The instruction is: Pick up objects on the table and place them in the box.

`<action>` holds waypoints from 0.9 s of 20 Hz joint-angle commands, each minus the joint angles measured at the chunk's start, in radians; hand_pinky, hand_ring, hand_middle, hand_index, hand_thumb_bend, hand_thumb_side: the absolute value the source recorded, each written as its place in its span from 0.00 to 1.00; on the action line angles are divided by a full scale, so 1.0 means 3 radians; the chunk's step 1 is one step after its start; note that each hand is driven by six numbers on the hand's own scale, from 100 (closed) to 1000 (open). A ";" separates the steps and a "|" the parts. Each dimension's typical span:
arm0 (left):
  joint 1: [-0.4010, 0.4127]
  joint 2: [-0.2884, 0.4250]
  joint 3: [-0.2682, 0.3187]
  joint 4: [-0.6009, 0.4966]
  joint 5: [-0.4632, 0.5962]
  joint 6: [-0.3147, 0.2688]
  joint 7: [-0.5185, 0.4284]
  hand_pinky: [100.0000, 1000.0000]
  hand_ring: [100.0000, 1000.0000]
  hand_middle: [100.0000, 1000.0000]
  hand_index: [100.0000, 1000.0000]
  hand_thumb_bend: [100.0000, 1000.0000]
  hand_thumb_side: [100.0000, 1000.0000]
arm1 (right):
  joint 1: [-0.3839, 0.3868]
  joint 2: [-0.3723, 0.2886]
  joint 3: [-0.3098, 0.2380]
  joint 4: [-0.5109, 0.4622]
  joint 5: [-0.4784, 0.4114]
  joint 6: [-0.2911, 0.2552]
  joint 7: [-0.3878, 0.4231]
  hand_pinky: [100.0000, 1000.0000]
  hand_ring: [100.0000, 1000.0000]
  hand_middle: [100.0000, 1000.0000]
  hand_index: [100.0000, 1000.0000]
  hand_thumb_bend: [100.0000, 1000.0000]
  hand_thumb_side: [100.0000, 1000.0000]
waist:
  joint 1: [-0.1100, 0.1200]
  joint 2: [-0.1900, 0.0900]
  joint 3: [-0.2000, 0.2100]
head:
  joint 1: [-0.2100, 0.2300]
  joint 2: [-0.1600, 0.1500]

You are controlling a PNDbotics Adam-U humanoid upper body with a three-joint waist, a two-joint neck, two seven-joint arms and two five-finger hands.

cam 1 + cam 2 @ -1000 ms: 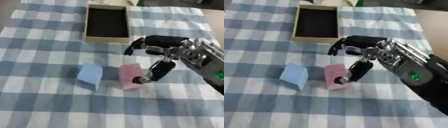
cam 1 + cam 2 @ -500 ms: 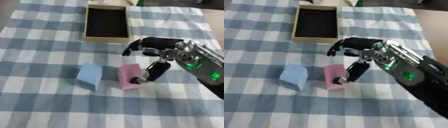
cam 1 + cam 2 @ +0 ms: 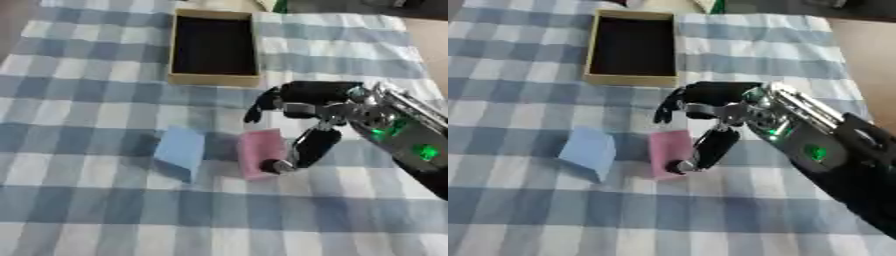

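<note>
A pink block point(image 3: 259, 149) lies on the checked cloth near the middle, with a light blue block point(image 3: 179, 149) just to its left. My right hand point(image 3: 325, 98) reaches in from the right and hovers over the pink block. Its thumb point(image 3: 310, 145) points down, and the tip touches the block's lower right corner. The fingers point(image 3: 262, 103) are spread out above the block's far side and are not closed round it. The open cardboard box point(image 3: 215, 79) with a dark inside stands behind the blocks. My left hand shows in neither view.
The blue and white checked cloth point(image 3: 79, 200) covers most of the table. Dark and green things point(image 3: 280, 5) sit beyond the box at the far edge. My right forearm point(image 3: 833, 155) crosses the right side of the table.
My right hand has sunk a little toward the pink block, its fingers lower over the far side and the thumb tip further down its right edge. Neither block has moved.
</note>
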 commanded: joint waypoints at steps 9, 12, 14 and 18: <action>-0.0028 0.0052 0.0015 -0.0062 0.0027 0.0002 -0.0023 0.67 0.58 0.58 0.86 0.00 0.91 | -0.0013 -0.0035 -0.0001 0.0065 -0.0134 0.0029 -0.0025 0.76 0.71 0.48 0.64 0.00 0.17 | 0.0023 -0.0065 0.0021 | -0.0011 -0.0003; -0.0031 0.0052 0.0014 -0.0062 0.0034 0.0000 -0.0027 0.67 0.58 0.58 0.86 0.00 0.91 | -0.0010 -0.0032 0.0000 0.0076 -0.0148 0.0021 -0.0002 0.75 0.69 0.45 0.61 0.00 0.11 | 0.0023 -0.0063 0.0022 | -0.0012 -0.0003; -0.0030 0.0051 0.0015 -0.0062 0.0038 0.0001 -0.0027 0.67 0.58 0.58 0.86 0.00 0.91 | -0.0006 -0.0027 -0.0005 0.0087 -0.0157 0.0025 -0.0001 0.75 0.69 0.45 0.61 0.00 0.10 | 0.0024 -0.0062 0.0023 | -0.0013 -0.0003; -0.0029 0.0051 0.0016 -0.0062 0.0043 0.0000 -0.0027 0.67 0.58 0.58 0.86 0.00 0.91 | 0.0001 -0.0016 -0.0040 0.0095 -0.0207 0.0103 -0.0109 0.71 0.61 0.35 0.50 0.00 0.00 | 0.0026 -0.0066 0.0020 | -0.0014 -0.0006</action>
